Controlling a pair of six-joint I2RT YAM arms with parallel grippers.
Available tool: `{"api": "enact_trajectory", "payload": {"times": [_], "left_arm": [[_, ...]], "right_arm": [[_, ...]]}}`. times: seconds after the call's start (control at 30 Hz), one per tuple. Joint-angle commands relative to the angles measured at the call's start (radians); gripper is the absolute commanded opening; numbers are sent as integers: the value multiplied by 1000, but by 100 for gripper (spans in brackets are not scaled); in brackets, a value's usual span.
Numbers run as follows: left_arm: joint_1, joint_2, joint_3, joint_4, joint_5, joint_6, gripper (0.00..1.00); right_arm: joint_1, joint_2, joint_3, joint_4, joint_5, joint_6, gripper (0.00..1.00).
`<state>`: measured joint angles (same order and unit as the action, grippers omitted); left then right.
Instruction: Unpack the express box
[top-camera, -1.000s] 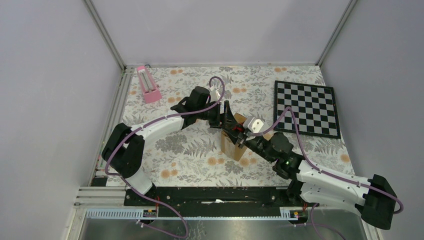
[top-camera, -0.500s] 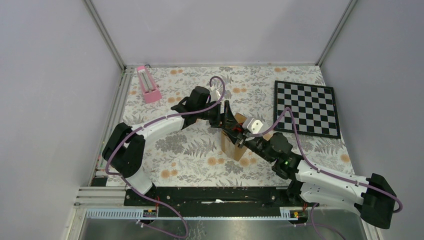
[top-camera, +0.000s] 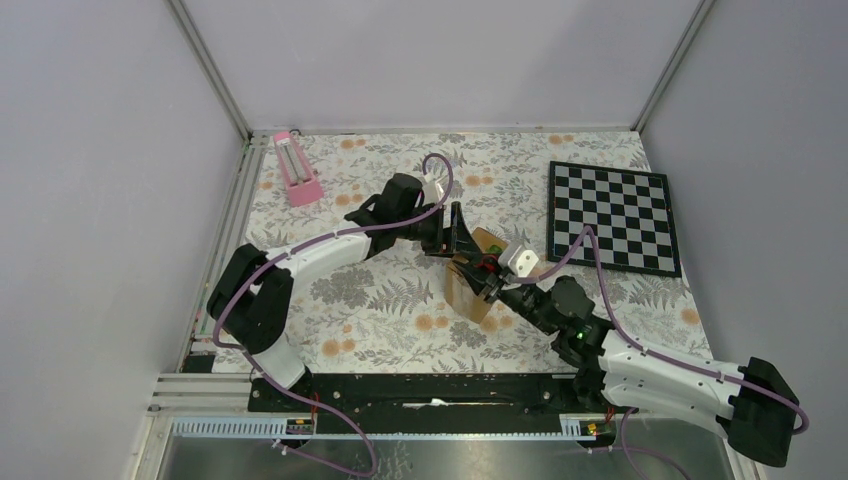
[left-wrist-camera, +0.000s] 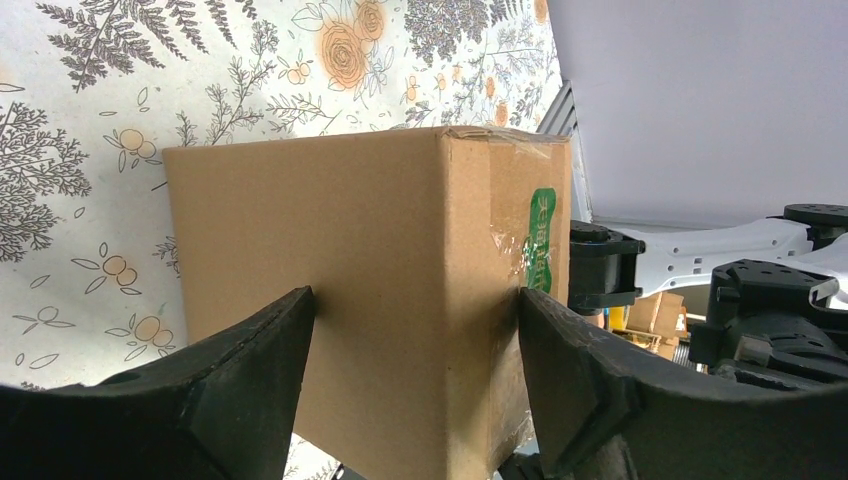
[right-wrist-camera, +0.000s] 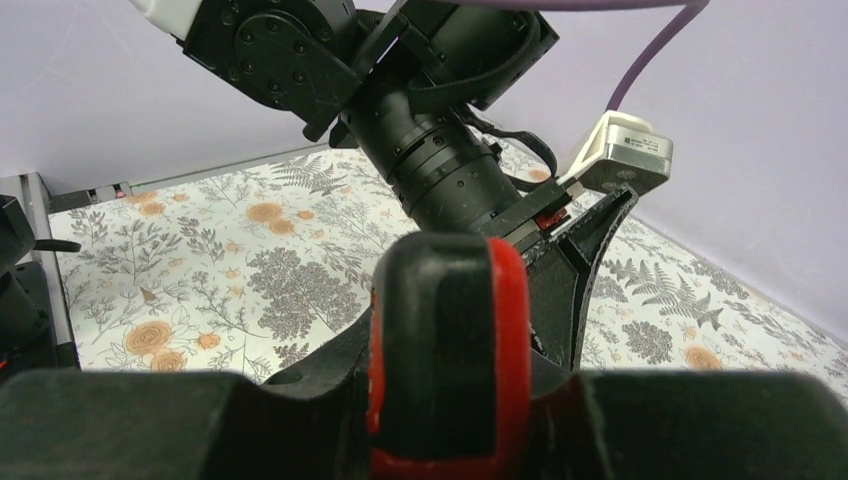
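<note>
The express box (top-camera: 466, 296) is a small brown carton standing on the floral table mat. In the left wrist view the express box (left-wrist-camera: 360, 260) fills the frame, with clear tape and a green mark on one side. My left gripper (top-camera: 453, 238) is closing on the express box, one finger on each side, as the left wrist view (left-wrist-camera: 415, 310) shows. My right gripper (top-camera: 490, 277) is at the box's top, shut on a black-and-red object (right-wrist-camera: 450, 330). The right wrist view shows my right gripper (right-wrist-camera: 450, 410) facing the left arm's wrist (right-wrist-camera: 440, 150). No white label shows.
A black-and-white chessboard (top-camera: 612, 216) lies at the back right. A pink metronome-like object (top-camera: 296, 168) stands at the back left. Grey walls enclose the table on three sides. A metal rail (top-camera: 400, 390) runs along the near edge.
My right arm has drawn back a little toward the right and near side, with the black-and-red object still in its fingers. The left gripper has closed a little toward the box.
</note>
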<state>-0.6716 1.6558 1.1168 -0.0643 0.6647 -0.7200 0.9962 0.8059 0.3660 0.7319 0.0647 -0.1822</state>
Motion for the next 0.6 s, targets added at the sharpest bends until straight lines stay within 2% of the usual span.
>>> {"api": "enact_trajectory", "payload": {"times": [0.0, 0.4, 0.57], "left_arm": [[-9, 50, -10, -75, -28, 30, 72], [-11, 62, 2, -100, -46, 45, 70], [-12, 77, 12, -130, -65, 74, 69]], "right_arm": [[8, -4, -32, -18, 39, 24, 0], [9, 5, 35, 8, 38, 30, 0], [9, -2, 92, -38, 26, 10, 0]]}}
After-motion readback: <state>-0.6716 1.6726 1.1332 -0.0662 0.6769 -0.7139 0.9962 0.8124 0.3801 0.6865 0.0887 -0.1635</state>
